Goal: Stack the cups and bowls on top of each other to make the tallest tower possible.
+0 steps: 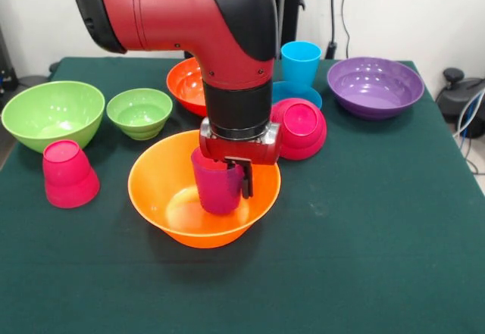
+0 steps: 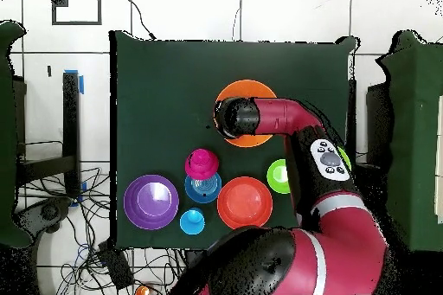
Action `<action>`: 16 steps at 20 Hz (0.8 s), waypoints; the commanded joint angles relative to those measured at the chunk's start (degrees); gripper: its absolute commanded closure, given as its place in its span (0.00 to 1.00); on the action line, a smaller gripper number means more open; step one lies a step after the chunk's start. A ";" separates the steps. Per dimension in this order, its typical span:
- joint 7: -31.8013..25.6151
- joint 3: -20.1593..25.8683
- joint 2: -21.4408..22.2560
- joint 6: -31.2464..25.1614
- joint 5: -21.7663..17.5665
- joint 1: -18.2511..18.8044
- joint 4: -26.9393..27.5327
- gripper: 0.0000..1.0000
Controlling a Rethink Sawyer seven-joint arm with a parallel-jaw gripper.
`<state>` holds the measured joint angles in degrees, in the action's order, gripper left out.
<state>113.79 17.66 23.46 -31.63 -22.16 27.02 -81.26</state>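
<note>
Inside the large orange glossy plastic bowl (image 1: 203, 198), near the table's front in the front view, the gripper (image 1: 231, 176) pinches a purple-magenta smooth tapered plastic cup (image 1: 215, 185). One black finger (image 1: 247, 179) lies pressed on the cup's outer wall; the other finger is hidden, probably inside or behind the rim. The cup stands about upright, long axis vertical and parallel to the wrist, its foot at or just above the bowl's floor; contact cannot be told. It hangs to the left of the fingers, held by its right wall, and the coming move likely turns on a sideways shift to the left in the bowl and release, then a lift clear.

In the overhead view the arm covers the cup; only the orange bowl's rim (image 2: 247, 86) shows around the wrist.

Other pieces, all glossy, hard, rounded plastic on the dark green cloth table (image 1: 379, 235):
- large lime green bowl (image 1: 53, 114), left, upright
- small lime green bowl (image 1: 139, 112) beside it, upright
- red-pink cup (image 1: 68, 173), upside down, wide end down
- red-orange bowl (image 1: 186, 84) behind the arm, partly hidden
- small pink-red bowl (image 1: 300, 128), upside down, just right of the gripper
- sky blue tumbler (image 1: 301, 63), upright, near a small blue bowl (image 1: 288, 92)
- large purple bowl (image 1: 375, 85), far right

Tower barely begun: one cup in the base bowl. The slick curved floor could let the cup slide or tilt on release.
</note>
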 commanded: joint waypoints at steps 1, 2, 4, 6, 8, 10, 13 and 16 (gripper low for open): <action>-2.56 -2.54 -0.85 -4.63 -3.47 -1.64 3.37 1.00; -2.37 -2.96 -1.01 -4.20 -3.72 -1.84 3.75 1.00; -2.24 -3.75 -1.03 -4.16 -4.12 -2.40 4.78 1.00; -2.38 -3.89 -1.07 -4.08 -3.85 -2.50 4.93 1.00; -2.35 -4.10 -0.89 -3.70 -3.58 -2.61 4.43 1.00; -2.60 -4.13 -0.72 -3.96 -3.23 -2.67 4.39 1.00; -2.99 -4.07 -0.47 -4.54 -2.81 -2.69 4.67 1.00; -2.96 -4.10 -0.43 -4.75 -2.60 -2.77 4.83 1.00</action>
<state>113.79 13.44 23.37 -31.63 -22.40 26.22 -79.53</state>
